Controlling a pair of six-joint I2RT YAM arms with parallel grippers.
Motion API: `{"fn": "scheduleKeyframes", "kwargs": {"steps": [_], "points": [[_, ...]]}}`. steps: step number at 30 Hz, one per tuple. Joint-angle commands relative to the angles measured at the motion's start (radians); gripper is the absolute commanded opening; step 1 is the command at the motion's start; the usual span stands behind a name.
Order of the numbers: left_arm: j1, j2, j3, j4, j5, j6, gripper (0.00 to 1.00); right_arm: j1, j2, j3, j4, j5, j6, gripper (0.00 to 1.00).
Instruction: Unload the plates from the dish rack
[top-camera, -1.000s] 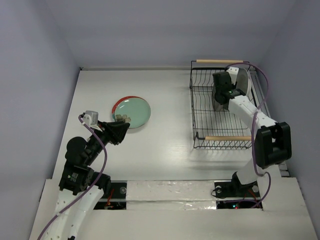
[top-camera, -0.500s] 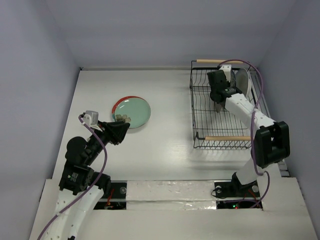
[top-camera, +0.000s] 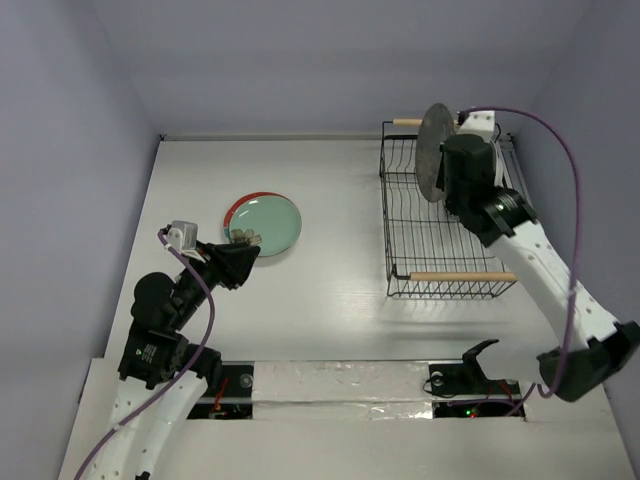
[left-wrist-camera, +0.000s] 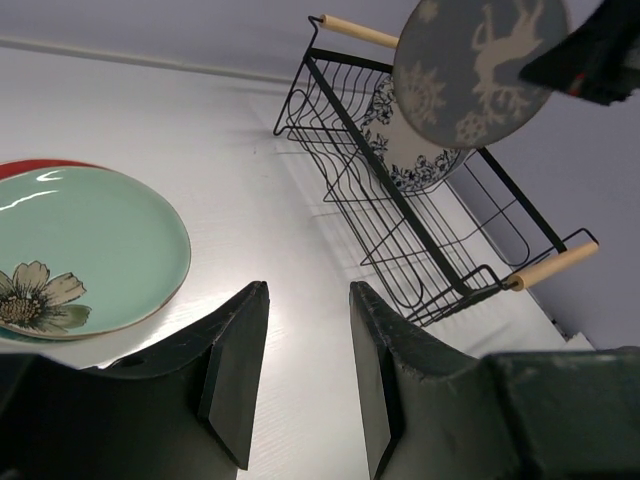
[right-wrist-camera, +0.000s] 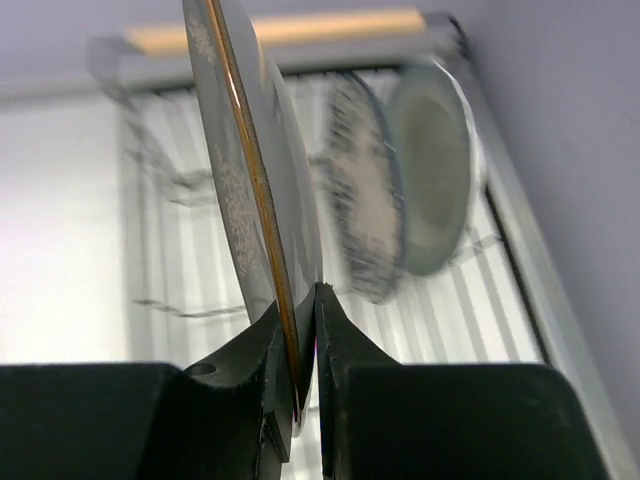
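Plates are sitting in three places: the right gripper (right-wrist-camera: 303, 322) is pinching the grey plate (top-camera: 433, 152) by its lower rim, its fingers (right-wrist-camera: 262, 370) closed tightly on the edge and holding the plate upright, lifted clear above the far end of the dish rack (top-camera: 388, 222). Just beyond that gripper, two more plates are standing on edge inside the rack, the blue-patterned plate (right-wrist-camera: 362, 215) nearer and the plain white plate (right-wrist-camera: 432, 180) behind it. The left gripper (left-wrist-camera: 307, 296) is hanging over the table (top-camera: 330, 200) with its fingers partly spread and gripping nothing. Ahead of it and to its left, the teal plate (left-wrist-camera: 90, 250) with a flower is lying flat on top of a red plate on the table, well apart from the rack.
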Motion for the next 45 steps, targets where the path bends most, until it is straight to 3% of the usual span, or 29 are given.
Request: {"fn": "scheduleKeyframes", "kwargs": {"steps": [1, 2, 5, 9, 12, 13, 23, 28, 33, 39, 42, 45], "points": [[0.005, 0.012, 0.013, 0.046, 0.002, 0.004, 0.35, 0.046, -0.139, 0.061, 0.196, -0.182, 0.097, 0.00], [0.005, 0.014, 0.013, 0.046, 0.000, 0.006, 0.35, 0.046, -0.148, 0.045, 0.255, -0.301, 0.120, 0.00], [0.005, 0.014, 0.014, 0.049, 0.012, 0.007, 0.33, 0.115, -0.123, -0.016, 0.393, -0.457, 0.214, 0.00], [0.005, 0.001, 0.011, 0.062, 0.043, 0.011, 0.29, 0.146, 0.007, -0.053, 0.578, -0.701, 0.404, 0.00], [0.005, 0.000, 0.015, 0.058, 0.037, 0.011, 0.14, 0.167, 0.140, -0.055, 0.750, -0.866, 0.542, 0.00], [0.005, -0.003, 0.015, 0.057, 0.031, 0.011, 0.03, 0.178, 0.171, -0.047, 0.782, -0.891, 0.568, 0.00], [0.005, -0.009, 0.016, 0.049, 0.008, 0.006, 0.01, 0.259, 0.502, 0.013, 0.951, -0.890, 0.799, 0.00], [0.005, -0.006, 0.008, 0.055, 0.014, 0.003, 0.18, 0.278, 0.614, -0.010, 1.037, -0.917, 0.897, 0.00], [0.005, -0.006, 0.010, 0.057, 0.016, 0.003, 0.25, 0.287, 0.700, 0.007, 1.048, -0.921, 0.927, 0.01], [0.005, -0.008, 0.008, 0.055, 0.017, 0.001, 0.27, 0.287, 0.737, -0.030, 1.081, -0.925, 0.963, 0.12], [0.005, -0.009, 0.010, 0.057, 0.017, 0.003, 0.27, 0.296, 0.743, -0.044, 1.072, -0.931, 0.955, 0.22], [0.005, -0.009, 0.008, 0.055, 0.014, 0.001, 0.27, 0.296, 0.724, -0.050, 1.013, -0.902, 0.906, 0.40]]}}
